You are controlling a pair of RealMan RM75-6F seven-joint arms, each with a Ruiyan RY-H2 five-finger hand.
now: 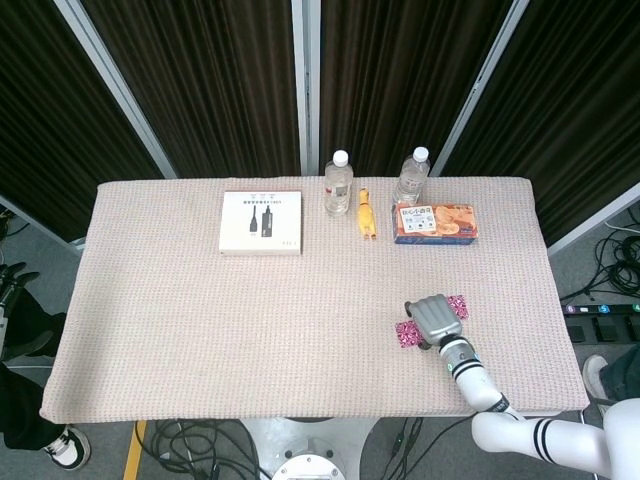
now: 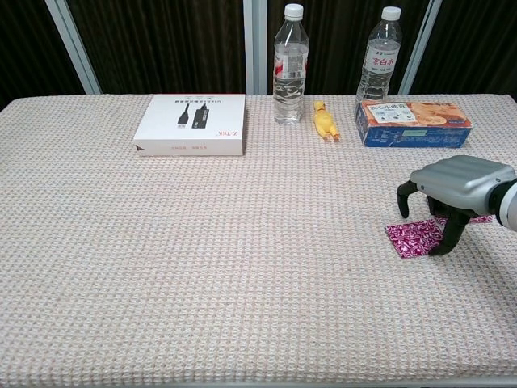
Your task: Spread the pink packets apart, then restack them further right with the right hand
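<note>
Two pink patterned packets lie apart on the table's right front. The near packet (image 2: 414,238) (image 1: 404,335) lies flat. The other packet (image 2: 483,218) (image 1: 459,304) peeks out behind my right hand (image 2: 456,187) (image 1: 433,319). That hand arches over the near packet's right end with its fingers apart and curved down. Its dark fingertips (image 2: 443,243) touch down at the packet's right edge; nothing is lifted. Only a dark sliver of my left hand (image 1: 10,283) shows at the far left edge, off the table, and its fingers are unclear.
Along the back stand a white box (image 2: 192,124), two water bottles (image 2: 289,65) (image 2: 380,56), a yellow toy (image 2: 325,120) and an orange-and-blue biscuit box (image 2: 413,123). The woven tablecloth (image 2: 202,267) stretches bare to the left of the packets.
</note>
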